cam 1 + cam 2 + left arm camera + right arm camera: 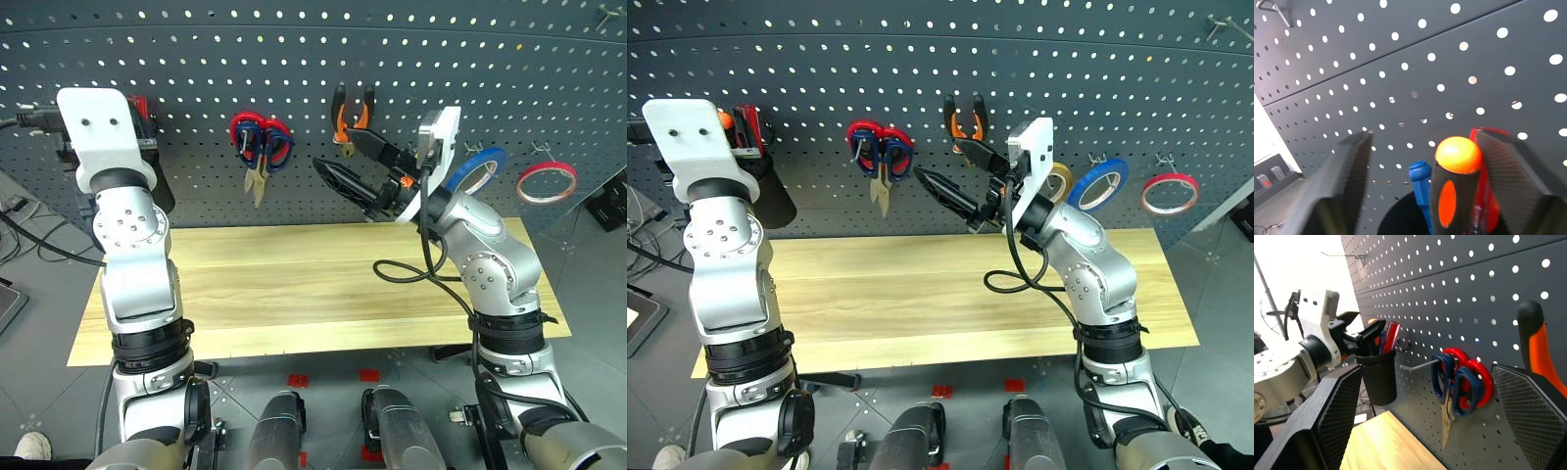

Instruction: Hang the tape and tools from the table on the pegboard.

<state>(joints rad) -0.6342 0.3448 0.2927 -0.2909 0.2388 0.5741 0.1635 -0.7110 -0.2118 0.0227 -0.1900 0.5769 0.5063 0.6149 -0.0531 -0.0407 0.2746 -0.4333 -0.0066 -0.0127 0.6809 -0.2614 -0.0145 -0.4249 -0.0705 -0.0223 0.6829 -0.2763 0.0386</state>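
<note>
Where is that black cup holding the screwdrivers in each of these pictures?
Left eye view: black cup at far left, behind the left arm.
Right eye view: same place.
Left wrist view: its rim between the fingers.
Right wrist view: beyond the scissors.
Shared landmark: the pegboard.

Four cameras: a stereo head pair and one on each wrist.
The head pair looks forward and down over both arms at the tabletop [294, 284] and pegboard [294, 78]. The left wrist camera sits close to the pegboard above a black cup [1405, 220]. The right wrist camera looks along the pegboard at that cup.
</note>
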